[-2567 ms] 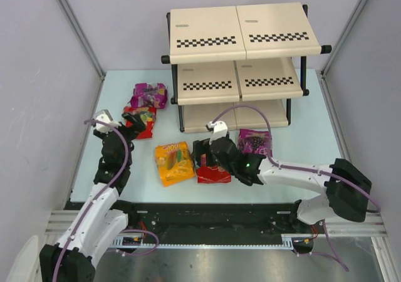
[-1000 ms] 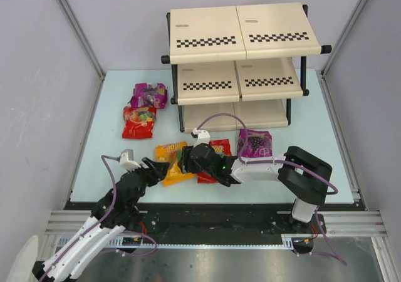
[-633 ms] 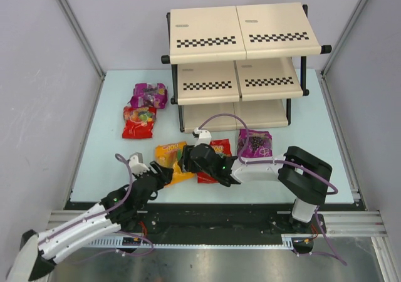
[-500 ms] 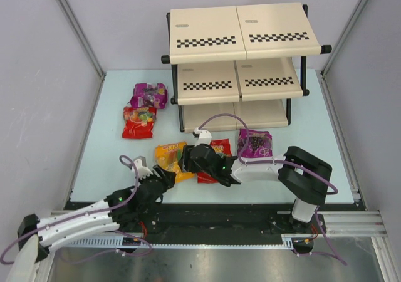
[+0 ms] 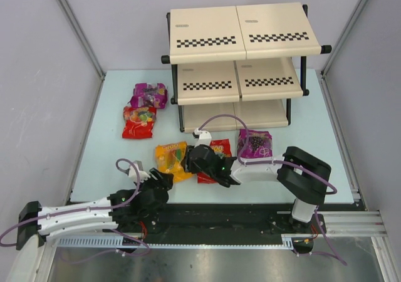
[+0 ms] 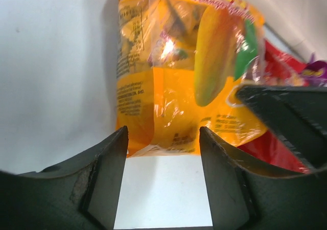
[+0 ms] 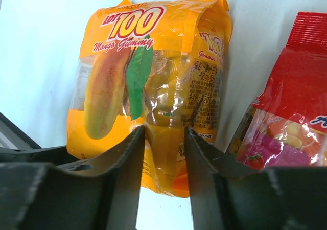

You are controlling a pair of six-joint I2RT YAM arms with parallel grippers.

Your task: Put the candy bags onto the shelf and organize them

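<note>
An orange candy bag (image 5: pixel 169 158) lies on the table's near middle. My right gripper (image 5: pixel 188 159) is at the bag's right side, and in the right wrist view it (image 7: pixel 164 132) is part open around a bunched fold of the orange bag (image 7: pixel 153 61). My left gripper (image 5: pixel 161 177) stands open at the bag's near-left corner; the orange bag's (image 6: pixel 173 76) edge lies just between its fingertips (image 6: pixel 120 138). A red bag (image 5: pixel 218 148) shows beside the right arm. A purple bag (image 5: pixel 255 142) lies right of it. The shelf (image 5: pixel 238 62) stands at the back, its boards bare.
Another purple bag (image 5: pixel 149 95) and a red bag (image 5: pixel 139 121) lie at the back left, beside the shelf's left leg. The left arm lies low along the table's near edge. The right arm's purple cable arcs over the red bag.
The left arm left the back-left bags, swung down along the near edge and brought its gripper to the orange bag. The right gripper moved left from the red bag and narrowed onto the orange one.
</note>
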